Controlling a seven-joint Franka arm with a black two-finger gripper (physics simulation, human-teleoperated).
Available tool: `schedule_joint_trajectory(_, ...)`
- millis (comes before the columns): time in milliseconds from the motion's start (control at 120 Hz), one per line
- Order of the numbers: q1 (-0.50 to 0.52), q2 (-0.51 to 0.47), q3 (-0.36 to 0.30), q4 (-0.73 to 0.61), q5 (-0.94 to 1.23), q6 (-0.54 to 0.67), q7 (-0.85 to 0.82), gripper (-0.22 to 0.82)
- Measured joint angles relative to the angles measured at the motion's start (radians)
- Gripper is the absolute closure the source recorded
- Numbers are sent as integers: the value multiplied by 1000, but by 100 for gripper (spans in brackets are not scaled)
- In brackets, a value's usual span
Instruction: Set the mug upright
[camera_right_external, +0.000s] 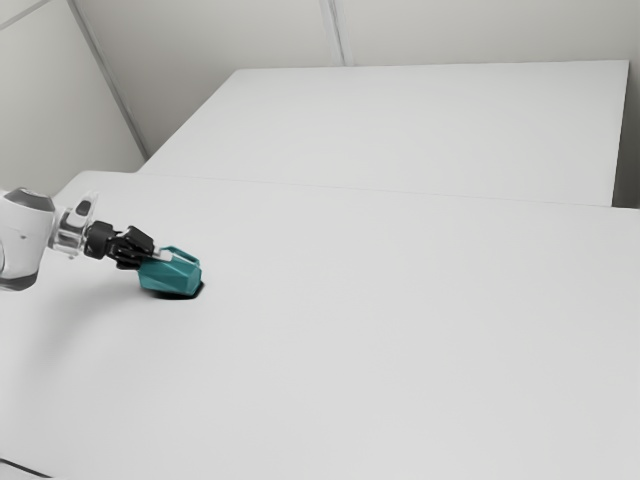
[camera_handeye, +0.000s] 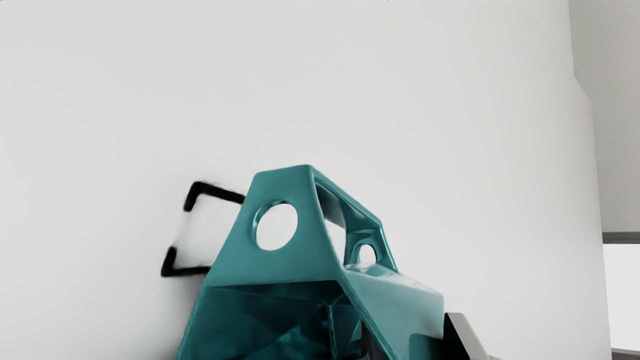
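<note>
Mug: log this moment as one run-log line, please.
task: set mug upright | mug: teal, tipped on its side, mouth toward gripper | handle: upward | gripper: at mouth end | status: not yet upright

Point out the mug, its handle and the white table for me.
Mug (camera_right_external: 170, 278): exterior view, on its outer side wall.
Handle (camera_handeye: 312, 237): wrist view, flat face beside the round hole.
White table (camera_right_external: 400, 320): exterior view, on its bare top.

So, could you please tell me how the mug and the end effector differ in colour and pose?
The mug is teal, while the end effector is mostly black. The mug is tipped over, its mouth facing the end effector; the end effector slants down to the mug from the exterior view's left. Both have angular shapes.
</note>
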Motion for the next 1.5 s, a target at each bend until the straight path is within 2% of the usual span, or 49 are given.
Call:
schedule_joint_trajectory(225,-4,-3,-27,43,56,5,-56,74)
schedule_joint_trajectory(550,-64,-24,-34,109,158,4,-141,77)
schedule_joint_trajectory(875,-176,-121,-32,131,378,-6,-259,78)
schedule_joint_trajectory(1100,-249,-208,-38,99,535,-8,-374,78)
schedule_joint_trajectory(1300,-268,-288,-87,33,629,0,-484,78)
schedule_joint_trajectory(1500,-282,-312,-156,15,789,8,-597,78)
